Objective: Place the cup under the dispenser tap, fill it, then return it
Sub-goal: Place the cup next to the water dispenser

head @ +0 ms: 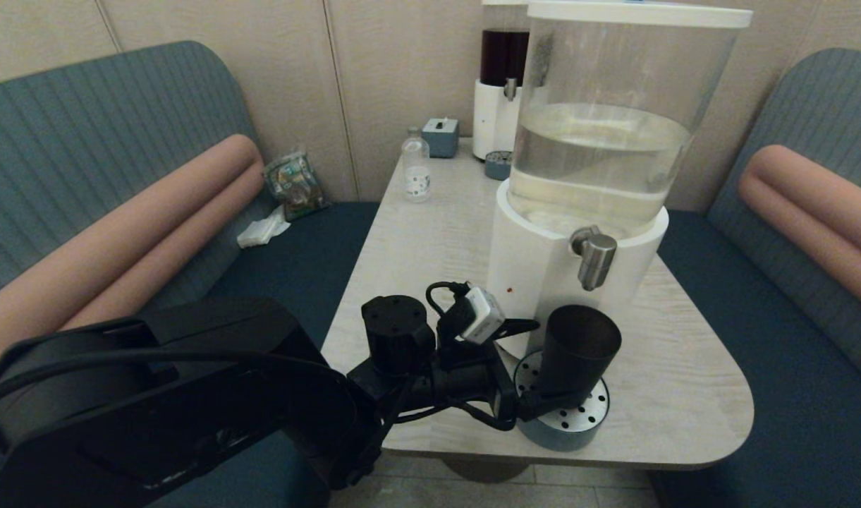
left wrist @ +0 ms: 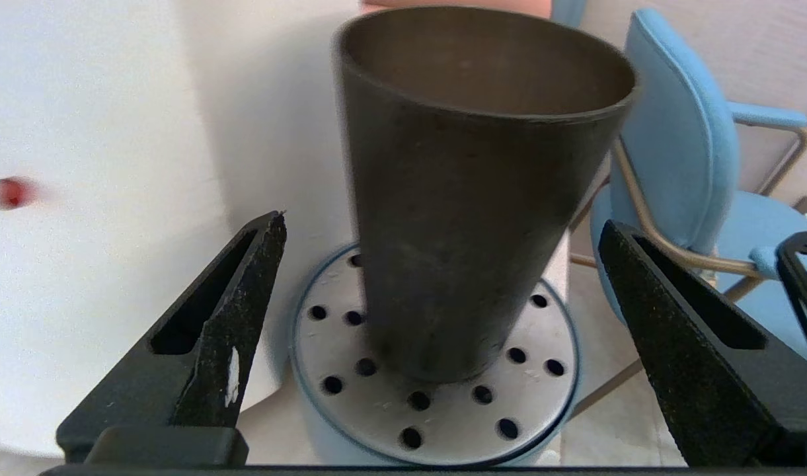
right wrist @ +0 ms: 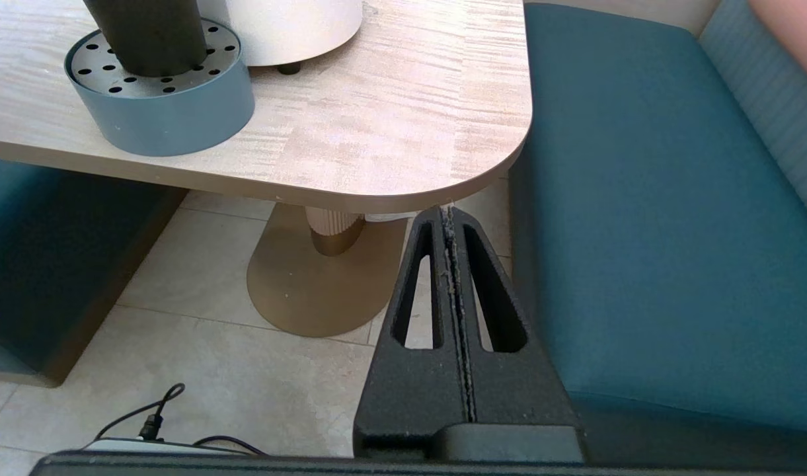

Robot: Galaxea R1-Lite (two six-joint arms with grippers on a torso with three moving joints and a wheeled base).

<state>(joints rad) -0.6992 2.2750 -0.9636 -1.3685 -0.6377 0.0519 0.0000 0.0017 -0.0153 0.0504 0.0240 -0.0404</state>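
The black tapered cup (head: pixel 578 351) (left wrist: pixel 469 192) stands upright on the round perforated drip tray (head: pixel 591 416) (left wrist: pixel 436 403), just below the brushed-steel dispenser tap (head: pixel 594 255) of the white-based dispenser (head: pixel 536 261) with the clear tank. My left gripper (head: pixel 536 403) (left wrist: pixel 443 225) is open at the tray's near left, its fingers (left wrist: pixel 244 291) standing wide on either side of the cup without touching it. The cup looks empty inside. My right gripper (right wrist: pixel 448 213) is shut on nothing, parked below the table's near right corner; the table's foot (right wrist: pixel 149 33) shows there too.
At the table's (head: pixel 684 381) far end stand a small clear bottle (head: pixel 416 169), a grey box (head: pixel 441 135), a second dispenser with dark liquid (head: pixel 502 85) and its small drip tray (head: pixel 498 165). Bench seats flank both sides. A blue chair (left wrist: pixel 681 158) shows beyond the table.
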